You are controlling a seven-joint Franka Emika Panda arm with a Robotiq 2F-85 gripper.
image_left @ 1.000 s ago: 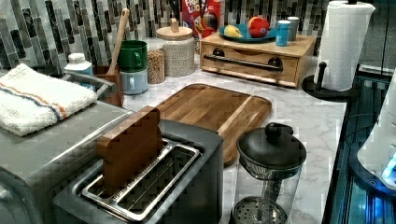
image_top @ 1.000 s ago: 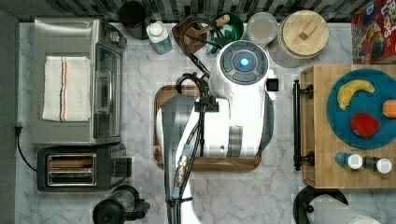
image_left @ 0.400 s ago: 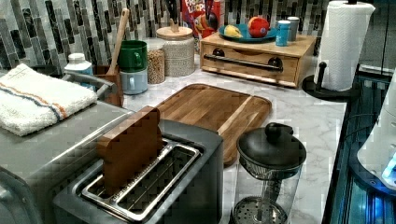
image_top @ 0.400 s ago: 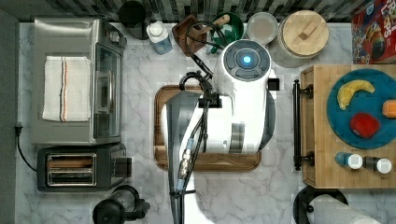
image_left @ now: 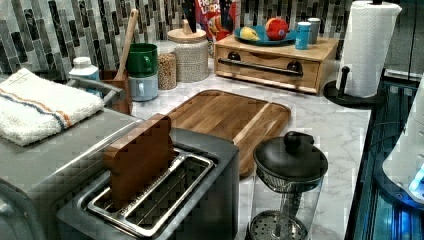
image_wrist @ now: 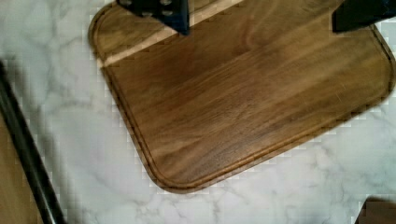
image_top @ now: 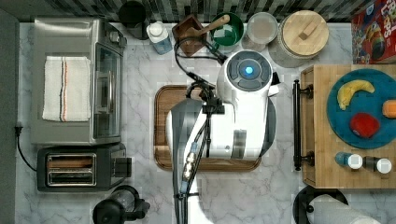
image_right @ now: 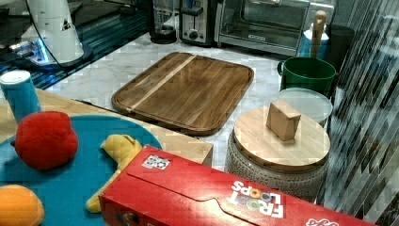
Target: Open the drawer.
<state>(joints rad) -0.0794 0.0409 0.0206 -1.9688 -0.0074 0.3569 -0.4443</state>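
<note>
1. Wrist view: the gripper (image_wrist: 259,16) is hanging above the brown wooden tray (image_wrist: 243,102), its two dark fingers (image_wrist: 161,11) standing wide apart and gripping nothing.
2. The drawer (image_left: 270,67) is sitting closed in its bamboo box at the far end of the marble counter (image_left: 325,130) in the left view.
3. Its black bar handle (image_top: 296,123) is lying just beside the arm (image_top: 236,114) in the top view.
4. A blue plate (image_top: 362,133) of fruit is resting on the box.

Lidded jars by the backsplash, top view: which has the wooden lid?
The large round jar, nearest the cereal box; the smaller jar beside it has a translucent lid.
</note>
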